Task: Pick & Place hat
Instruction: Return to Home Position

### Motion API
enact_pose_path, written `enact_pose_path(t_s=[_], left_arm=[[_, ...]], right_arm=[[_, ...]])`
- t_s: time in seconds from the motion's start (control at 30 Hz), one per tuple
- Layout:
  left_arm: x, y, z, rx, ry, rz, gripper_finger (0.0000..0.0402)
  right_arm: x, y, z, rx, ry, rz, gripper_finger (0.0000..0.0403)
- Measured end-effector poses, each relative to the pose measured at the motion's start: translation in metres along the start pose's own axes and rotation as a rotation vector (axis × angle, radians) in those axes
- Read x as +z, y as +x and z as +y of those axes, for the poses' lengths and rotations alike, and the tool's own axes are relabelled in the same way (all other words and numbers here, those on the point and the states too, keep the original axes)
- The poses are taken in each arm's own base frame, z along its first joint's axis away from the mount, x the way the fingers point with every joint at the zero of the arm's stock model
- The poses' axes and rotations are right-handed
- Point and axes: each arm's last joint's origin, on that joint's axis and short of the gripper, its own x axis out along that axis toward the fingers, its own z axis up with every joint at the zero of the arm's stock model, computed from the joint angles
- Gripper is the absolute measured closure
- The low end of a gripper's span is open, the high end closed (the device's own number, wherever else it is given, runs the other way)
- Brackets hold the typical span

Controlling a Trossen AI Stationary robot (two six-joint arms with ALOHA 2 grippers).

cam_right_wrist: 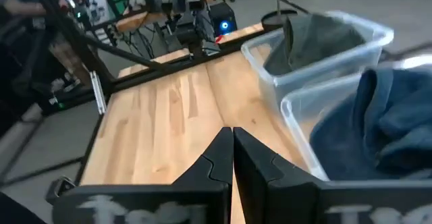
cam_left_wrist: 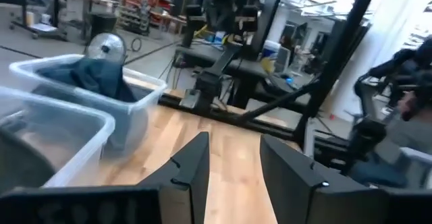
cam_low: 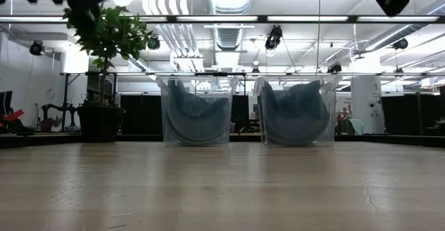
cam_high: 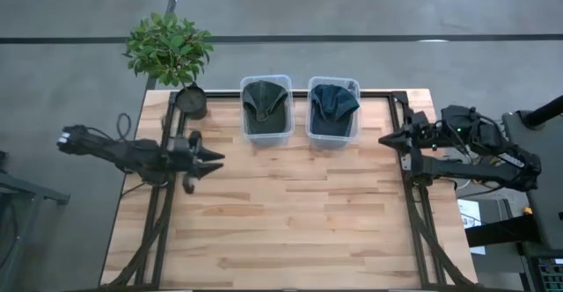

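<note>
Transparent plastic forms the reference landmark: the right clear plastic bin (cam_high: pixel 333 80), a rectangular open-topped tub standing at the far edge of the pale wooden slat table (cam_high: pixel 281 222); all positions below are given from this bin.

Task item: the blue fabric cap (cam_high: pixel 333 107) lies crumpled inside the reference bin, resting against its walls; nothing is gripping it.

Neighbouring items: a second clear plastic bin (cam_high: pixel 266 79) of the same shape stands just beside the reference bin on its left, with a narrow gap between the two; it holds a dark green fabric cap (cam_high: pixel 265 105); farther left of the reference bin, past the second bin, a leafy green plant (cam_high: pixel 169 50) stands in a black pot (cam_high: pixel 192 101).

Tool state, left: my left gripper (cam_left_wrist: pixel 233 163) hangs well apart from the reference bin, beyond the second bin and nearer the front of the table than either; its two fingers are spread, with bare wood showing between them; it holds nothing.

Tool state, right: my right gripper (cam_right_wrist: pixel 232 131) hangs near the reference bin's right side, apart from it, over the table's right edge; its fingers are pressed together tip to tip; nothing is pinched between them.

Height: the low view shows both arms raised well above the rim of the reference bin.
</note>
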Motion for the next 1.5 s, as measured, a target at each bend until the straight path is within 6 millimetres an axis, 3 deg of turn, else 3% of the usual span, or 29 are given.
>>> enact_pose_path(t_s=[0.1, 0.23, 0.5, 0.63, 0.77, 0.97, 1.3, 1.5], left_arm=[[-0.016, 0.004, 0.006, 0.036, -0.02, -0.054, 0.0278], [-0.03, 0.005, 0.014, 0.093, -0.031, -0.057, 0.0278], [-0.016, -0.002, 0.029, 0.139, -0.025, -0.141, 0.0278], [-0.013, -0.01, 0.039, 0.136, -0.035, -0.093, 0.0278], [-0.005, -0.024, 0.043, 0.19, -0.045, -0.092, 0.0278], [0.002, -0.043, 0.041, 0.169, 0.008, -0.19, 0.0278], [-0.035, -0.033, 0.054, 0.215, -0.001, -0.208, 0.0278], [-0.043, -0.035, 0.057, 0.257, -0.006, -0.242, 0.0278]], right_arm=[[-0.013, 0.003, -0.004, 0.004, 0.059, -0.002, 0.0394], [-0.02, 0.002, -0.004, 0.055, -0.003, -0.06, 0.0394], [-0.027, -0.021, 0.0, 0.134, -0.065, -0.191, 0.0394], [-0.032, -0.035, 0.001, 0.159, -0.062, -0.26, 0.0394], [-0.044, -0.036, -0.002, 0.168, -0.025, -0.272, 0.0394], [-0.065, -0.009, -0.012, 0.171, -0.034, -0.289, 0.0394], [-0.1, 0.046, -0.032, 0.142, -0.043, -0.334, 0.0394], [-0.117, 0.058, -0.039, 0.156, -0.004, -0.344, 0.0394]])
